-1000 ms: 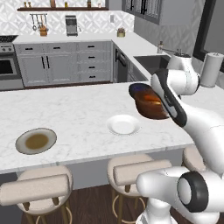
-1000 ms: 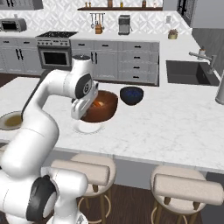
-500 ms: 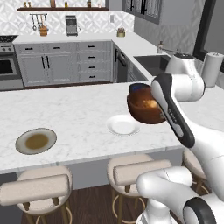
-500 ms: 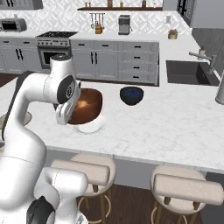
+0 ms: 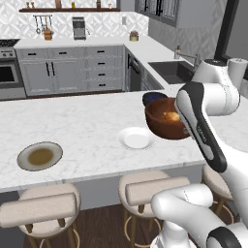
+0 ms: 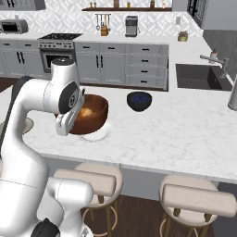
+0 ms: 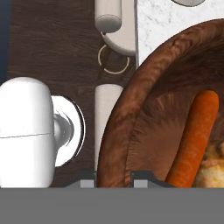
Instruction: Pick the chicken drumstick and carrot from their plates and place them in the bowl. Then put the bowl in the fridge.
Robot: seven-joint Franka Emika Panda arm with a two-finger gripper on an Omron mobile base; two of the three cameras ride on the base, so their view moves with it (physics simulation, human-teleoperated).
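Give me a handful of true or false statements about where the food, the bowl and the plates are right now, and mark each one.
1. The carrot lies inside the brown bowl. True.
2. The white plate holds the chicken drumstick. False: the plate is bare; the chicken drumstick is in the bowl beside the carrot.
3. The end effector grips the bowl's rim. True.
4. The brown bowl rests on the counter. False: it is held up above the counter.
5. The olive-grey plate carries the carrot. False: it is bare.
6. A dark blue bowl sits on the counter. True.
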